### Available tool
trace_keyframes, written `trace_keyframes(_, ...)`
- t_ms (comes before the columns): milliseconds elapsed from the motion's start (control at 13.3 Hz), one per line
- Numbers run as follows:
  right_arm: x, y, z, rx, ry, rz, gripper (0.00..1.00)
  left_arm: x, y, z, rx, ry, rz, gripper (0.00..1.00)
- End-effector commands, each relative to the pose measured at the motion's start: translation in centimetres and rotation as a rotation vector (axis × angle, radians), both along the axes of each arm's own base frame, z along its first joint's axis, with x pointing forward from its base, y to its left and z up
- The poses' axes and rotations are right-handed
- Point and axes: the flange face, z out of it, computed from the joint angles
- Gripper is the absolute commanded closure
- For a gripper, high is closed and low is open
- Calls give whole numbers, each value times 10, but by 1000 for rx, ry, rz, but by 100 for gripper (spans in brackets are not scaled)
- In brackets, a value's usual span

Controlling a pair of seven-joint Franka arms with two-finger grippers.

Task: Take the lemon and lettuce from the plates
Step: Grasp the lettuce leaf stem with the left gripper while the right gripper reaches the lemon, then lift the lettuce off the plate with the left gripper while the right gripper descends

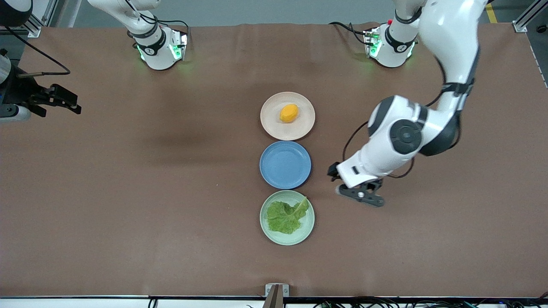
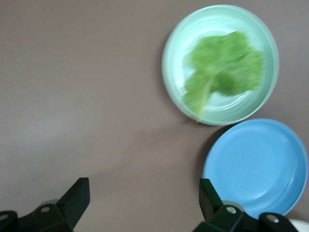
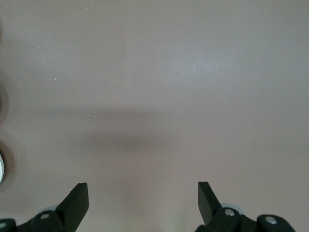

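Observation:
The lemon [image 1: 289, 113] lies on the beige-pink plate [image 1: 269, 126], the plate nearest the robots' bases. The lettuce [image 1: 284, 217] lies on the mint green plate [image 1: 265, 233], the plate nearest the front camera. My left gripper [image 1: 361, 196] is open and empty, over bare table beside the mint plate, toward the left arm's end. Its wrist view shows the lettuce [image 2: 222, 72] on the mint plate [image 2: 170, 63], ahead of the open gripper [image 2: 145, 195]. My right gripper [image 1: 76, 105] is open and empty, waiting over the right arm's end of the table; its wrist view [image 3: 143, 193] shows only table and a sliver of a plate's rim.
An empty blue plate [image 1: 285, 164] sits between the two task plates, and shows in the left wrist view [image 2: 256, 164]. The three plates form one column in the table's middle. A metal bracket [image 1: 276, 293] stands at the table's near edge.

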Motion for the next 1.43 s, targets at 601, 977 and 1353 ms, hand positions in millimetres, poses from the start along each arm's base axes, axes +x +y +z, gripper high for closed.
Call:
trace_keyframes(601, 21, 134, -51, 12, 138, -285, 0, 0, -79, -149, -97, -356, -204, 23)
trace_keyframes(977, -35, 321, -63, 51, 119, -677, 0, -7, -95, -172, -113, -413, -240, 39)
trace_keyframes(1353, -107, 491, -150, 52, 50, -900, 0, -6, -91, -173, -13, -480, -445, 90)
